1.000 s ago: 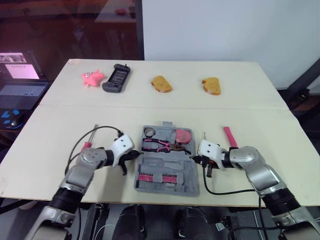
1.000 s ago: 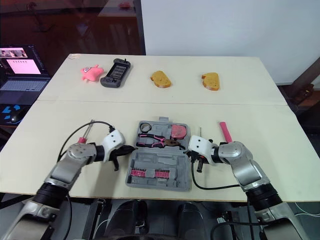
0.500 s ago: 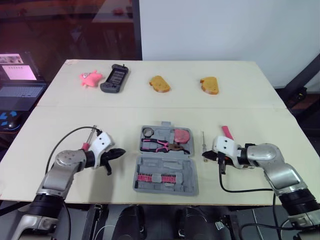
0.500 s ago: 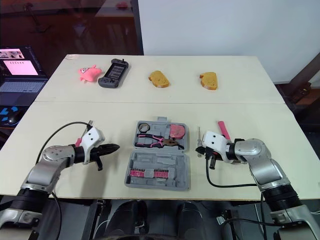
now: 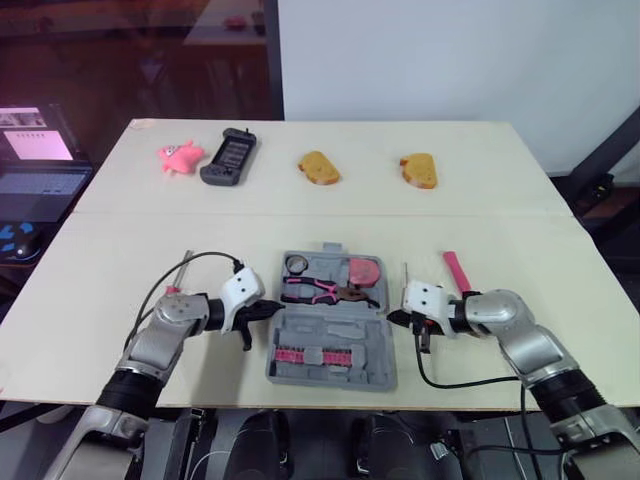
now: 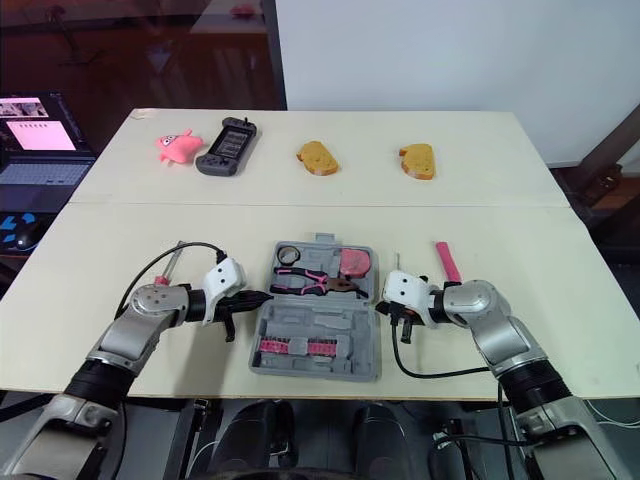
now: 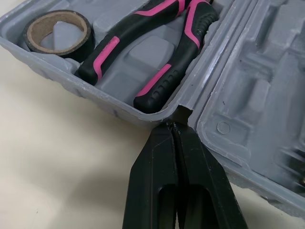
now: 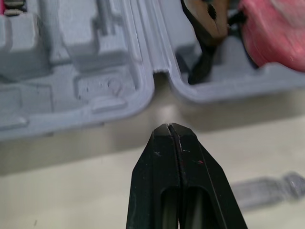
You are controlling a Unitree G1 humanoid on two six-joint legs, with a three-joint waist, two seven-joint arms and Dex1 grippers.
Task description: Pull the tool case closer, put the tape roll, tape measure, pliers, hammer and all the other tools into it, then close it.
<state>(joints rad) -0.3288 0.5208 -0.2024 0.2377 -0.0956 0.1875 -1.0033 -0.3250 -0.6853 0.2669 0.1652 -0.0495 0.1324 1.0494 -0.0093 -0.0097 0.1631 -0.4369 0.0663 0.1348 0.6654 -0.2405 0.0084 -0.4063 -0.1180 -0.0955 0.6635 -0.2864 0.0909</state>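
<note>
As both arms have swung back in since half a second ago, we find left gripper [image 5: 273,312] and right gripper [image 5: 392,318] flanking open tool case [image 5: 350,336] at hinge line. Pull-in probably resuming; pink-handled tool [image 5: 458,272] lies outside, right of case. Wrist views add: both jaws closed, empty; left tip touching hinge notch near pliers [image 7: 147,52] and tape roll [image 7: 57,36], right tip just short.

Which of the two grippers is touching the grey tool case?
The left gripper: its shut tip meets the open grey plastic tool case at its hinge; the right gripper sits clear.
</note>
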